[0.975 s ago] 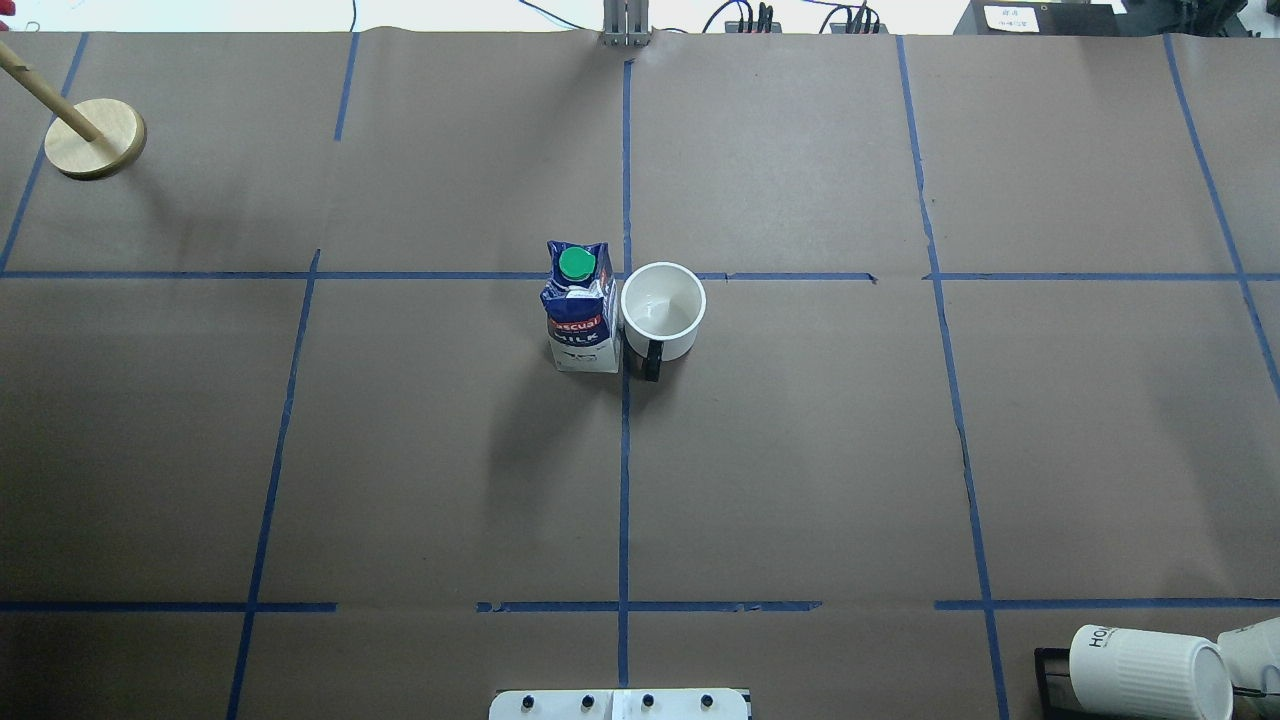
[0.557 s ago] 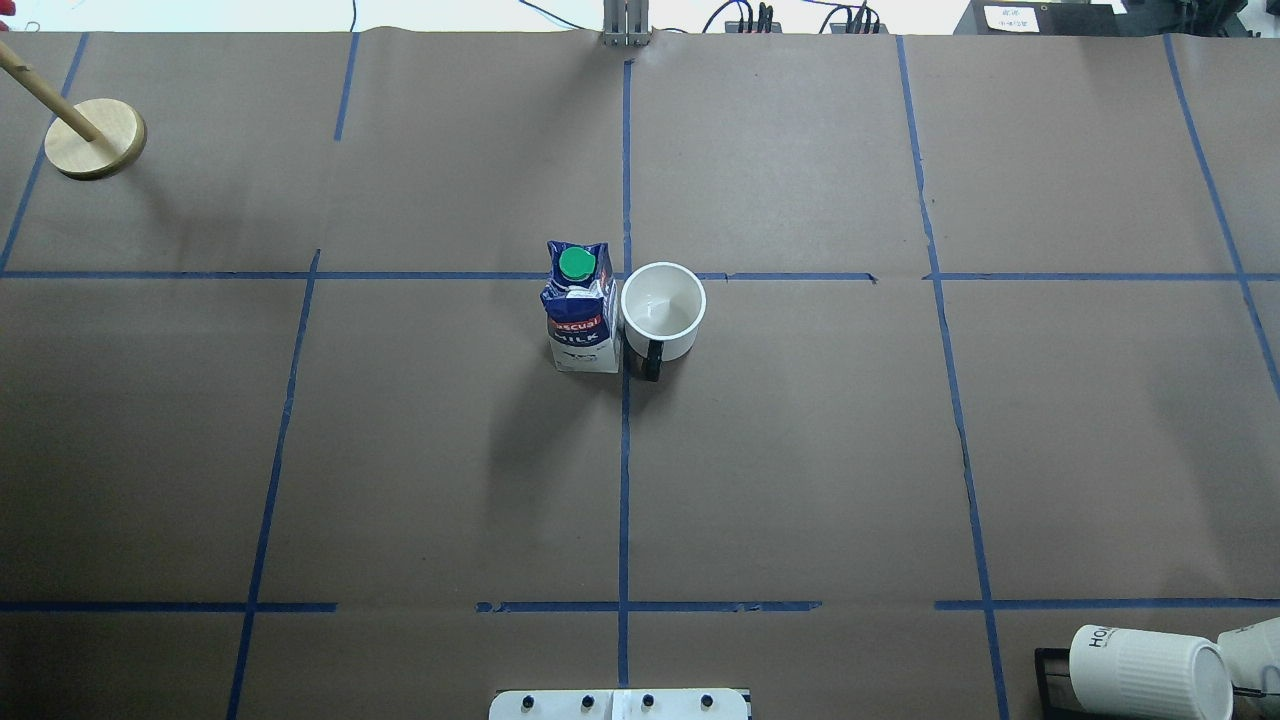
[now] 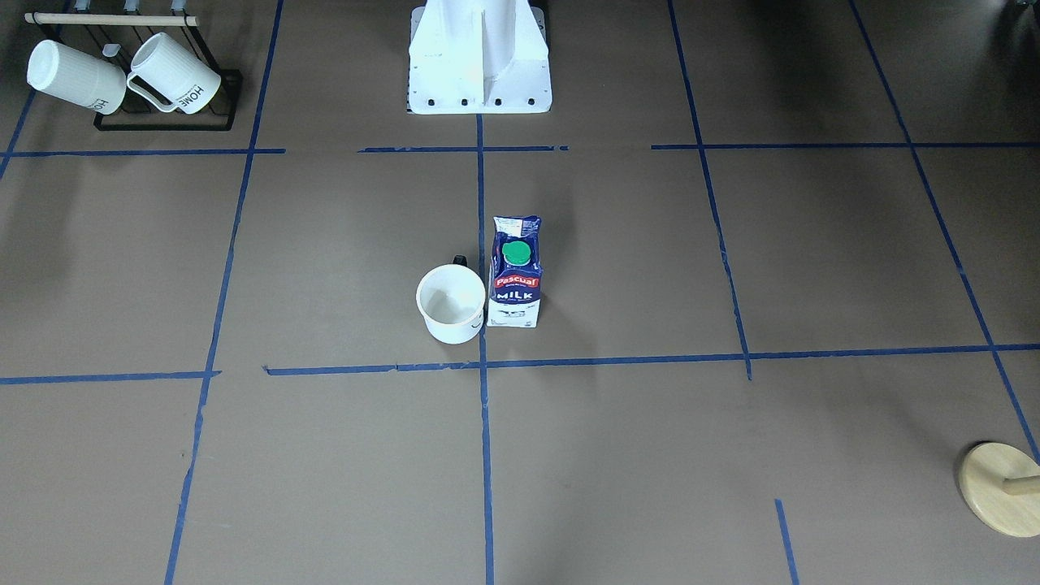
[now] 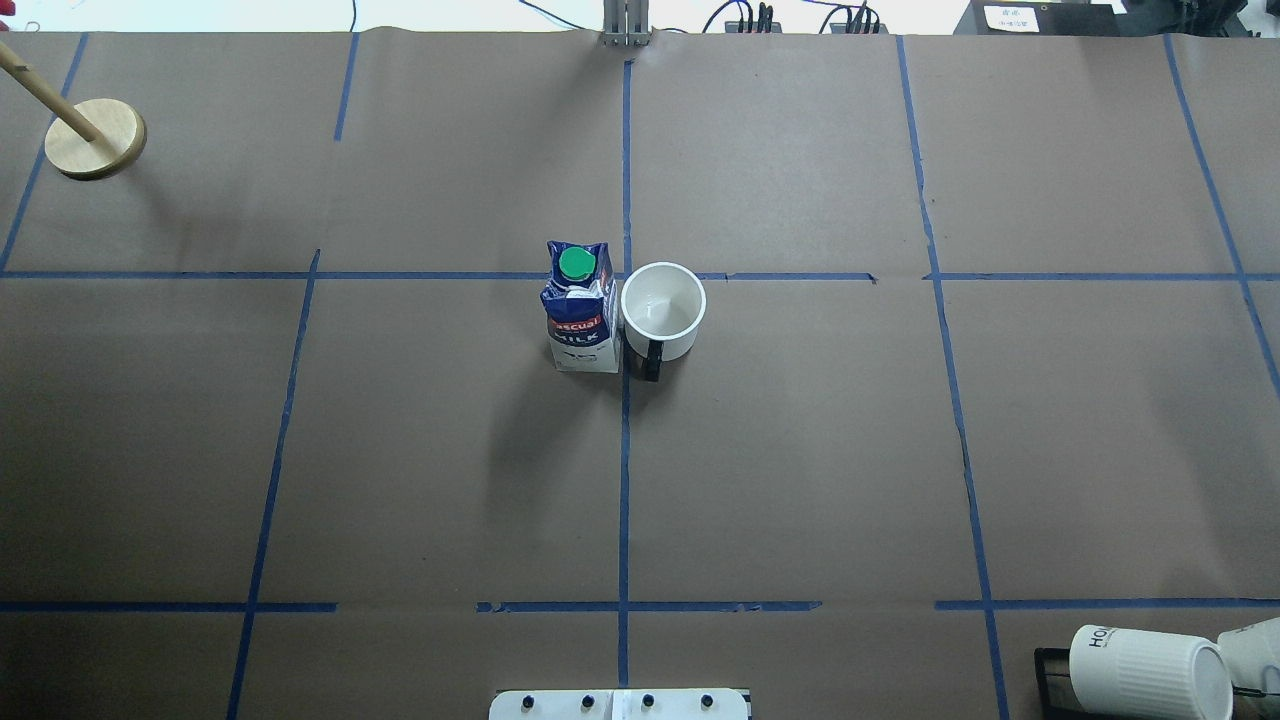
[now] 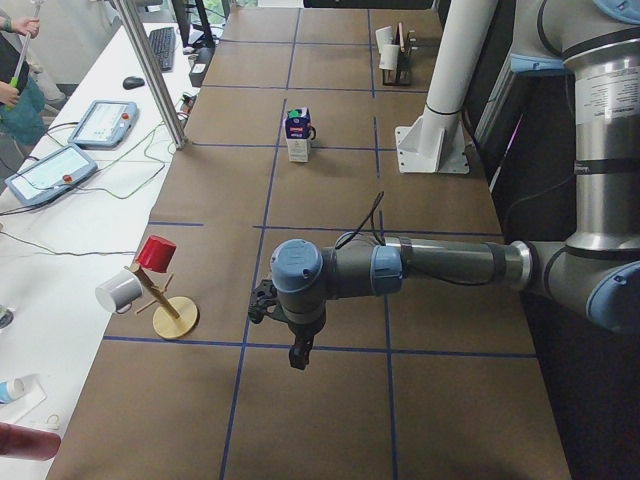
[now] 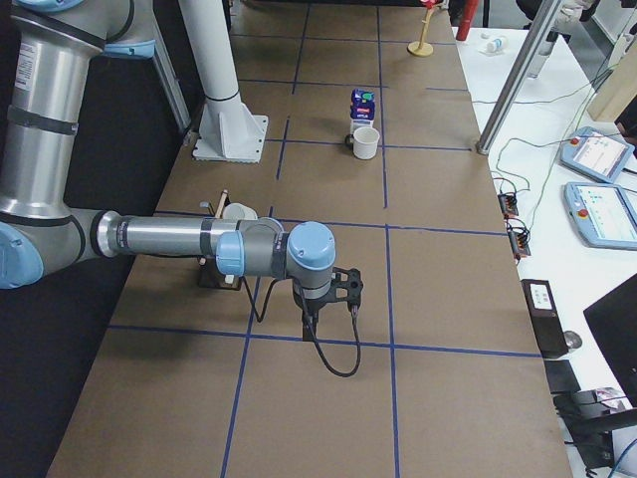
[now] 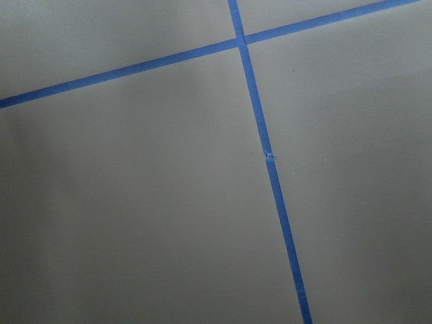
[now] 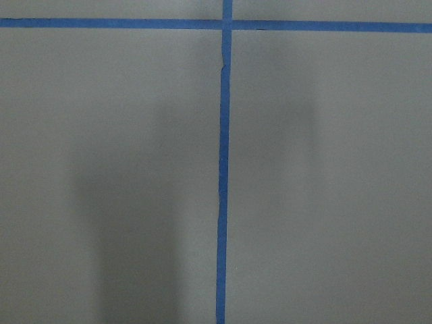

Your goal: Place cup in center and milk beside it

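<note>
While neither gripper shows in my two top-down cameras, I can find both in the end views. The left gripper point(image 5: 298, 355) hangs fingers-down over the brown table point(image 4: 800, 450) toward the robot's left end, high above the surface. The right gripper point(image 6: 311, 319) hangs the same way toward the right end. From these side angles I cannot tell how far either one's fingers are spread, and I see nothing held in them. Both wrist cameras give me only brown paper and tape lines.

The cup point(image 4: 663, 312) stands upright on the robot's side of the center point(image 4: 626, 275), the tape crossing in the middle of the grid. It sits just to the right of the middle line, mouth up, with its black handle point(image 4: 651, 362) turned toward the robot. The milk point(image 4: 580, 320) stands upright just across that line on the left, green cap on top. The two are close against each other; I cannot tell whether they touch.

Both items are well apart from both grippers, roughly midway between them along the table.

Elsewhere, a wooden stand point(image 4: 95, 138) sits at the far left corner. Ribbed white mugs point(image 3: 175, 77) hang on a black rack point(image 3: 166, 123) at the near right corner, beside the right arm.
</note>
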Controlling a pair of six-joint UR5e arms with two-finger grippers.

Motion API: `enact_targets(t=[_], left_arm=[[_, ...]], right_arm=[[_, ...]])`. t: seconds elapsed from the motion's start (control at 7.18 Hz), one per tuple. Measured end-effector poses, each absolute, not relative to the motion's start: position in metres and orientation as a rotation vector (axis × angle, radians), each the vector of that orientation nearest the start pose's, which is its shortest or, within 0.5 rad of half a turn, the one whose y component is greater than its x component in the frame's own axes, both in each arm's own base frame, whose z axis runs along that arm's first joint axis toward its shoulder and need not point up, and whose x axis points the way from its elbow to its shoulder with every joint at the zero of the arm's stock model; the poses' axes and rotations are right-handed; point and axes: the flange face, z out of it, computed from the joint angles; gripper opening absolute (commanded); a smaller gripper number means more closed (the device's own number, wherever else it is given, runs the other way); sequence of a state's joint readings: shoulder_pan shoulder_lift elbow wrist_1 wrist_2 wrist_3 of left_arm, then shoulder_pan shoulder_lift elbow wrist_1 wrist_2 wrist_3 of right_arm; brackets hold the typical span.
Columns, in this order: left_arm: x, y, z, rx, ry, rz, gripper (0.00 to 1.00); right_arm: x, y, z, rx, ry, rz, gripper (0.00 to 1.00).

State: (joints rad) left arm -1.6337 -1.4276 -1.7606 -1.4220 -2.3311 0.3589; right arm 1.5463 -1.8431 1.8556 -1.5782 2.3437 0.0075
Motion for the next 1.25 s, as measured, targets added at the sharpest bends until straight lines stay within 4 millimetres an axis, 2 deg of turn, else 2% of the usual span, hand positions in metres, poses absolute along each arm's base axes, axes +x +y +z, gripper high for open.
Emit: enact_targets(t=[1.25], left_arm=[[-0.0902,-0.4127,0.6515,0.053,0.767,0.237,1.00]], right_arm=[[0.0548,-0.3730,0.6400,-0.013,-0.775,-0.018,1.00]])
